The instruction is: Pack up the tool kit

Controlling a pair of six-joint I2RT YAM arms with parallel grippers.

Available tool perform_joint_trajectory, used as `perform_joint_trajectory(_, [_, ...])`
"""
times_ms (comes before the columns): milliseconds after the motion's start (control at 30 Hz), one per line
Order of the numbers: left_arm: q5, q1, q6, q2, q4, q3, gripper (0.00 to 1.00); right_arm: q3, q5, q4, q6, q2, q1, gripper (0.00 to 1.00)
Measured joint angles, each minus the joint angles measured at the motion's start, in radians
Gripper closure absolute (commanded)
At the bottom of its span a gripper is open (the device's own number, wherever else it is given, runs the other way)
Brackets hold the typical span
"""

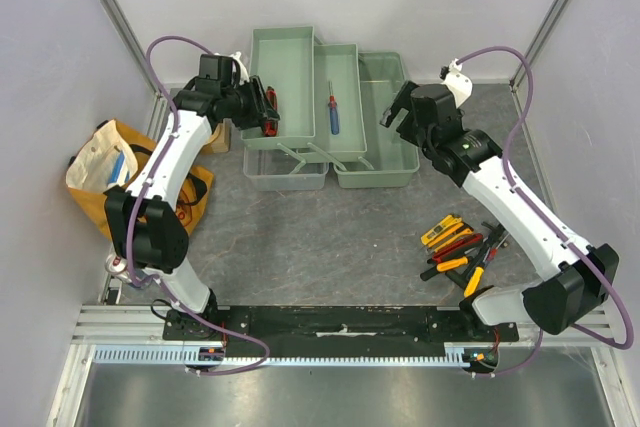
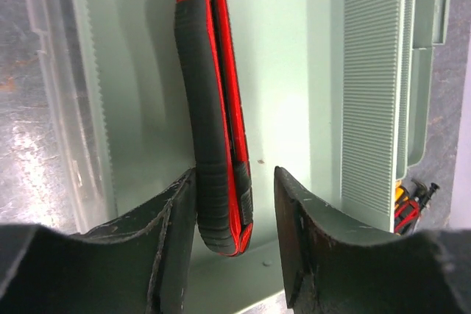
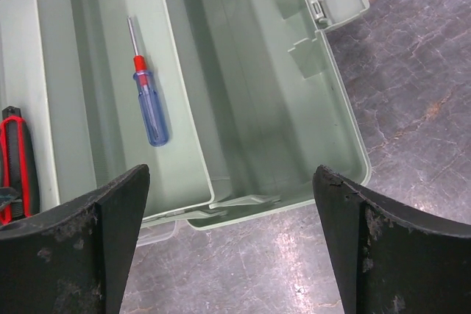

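The sage-green toolbox (image 1: 385, 162) stands open at the back, its trays spread to the left. A red and black utility knife (image 2: 213, 108) lies in the left tray (image 1: 290, 57). My left gripper (image 2: 234, 182) is open around the knife's handle end; the left finger touches it and a gap shows at the right finger. A blue-handled screwdriver (image 3: 149, 108) lies in the middle tray (image 1: 345, 67). My right gripper (image 3: 230, 182) hangs wide open and holds nothing, above the toolbox's near right edge. More hand tools (image 1: 460, 247) with yellow, red and black handles lie by the right arm.
A yellow-orange cloth bag (image 1: 110, 172) sits at the left wall beside the left arm. The translucent bin (image 1: 285, 172) juts out under the trays toward the near side. Grey walls close in the table on both sides.
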Motion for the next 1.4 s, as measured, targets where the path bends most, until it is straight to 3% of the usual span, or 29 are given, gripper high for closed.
perform_joint_trajectory(433, [-0.136,0.001,0.002,-0.088,-0.001,0.013,0.49,-0.018,-0.038,-0.019,0.021,0.006,-0.066,0.02])
perform_joint_trajectory(533, [-0.142,0.002,0.009,-0.135,0.0,0.027,0.43,-0.035,-0.053,-0.055,0.048,0.006,-0.127,0.02])
perform_joint_trajectory(700, [-0.137,0.003,0.026,-0.215,0.007,0.031,0.23,-0.131,-0.061,-0.158,0.079,0.003,-0.231,0.02])
perform_joint_trajectory(833, [-0.136,0.006,0.036,-0.265,0.016,0.028,0.13,-0.244,-0.081,-0.248,0.109,-0.015,-0.257,0.03])
perform_joint_trajectory(1000, [-0.129,0.012,0.039,-0.304,0.04,0.011,0.13,-0.378,-0.127,-0.311,0.146,-0.046,-0.289,0.16])
perform_joint_trajectory(1100, [-0.126,0.015,0.04,-0.309,0.046,-0.003,0.13,-0.454,-0.158,-0.318,0.167,-0.048,-0.301,0.36])
perform_joint_trajectory(1200, [-0.124,0.017,0.04,-0.309,0.048,-0.02,0.13,-0.517,-0.19,-0.301,0.174,-0.049,-0.306,0.48])
perform_joint_trajectory(1400, [-0.121,0.021,0.04,-0.309,0.05,-0.032,0.13,-0.566,-0.229,-0.233,0.183,-0.042,-0.313,0.52])
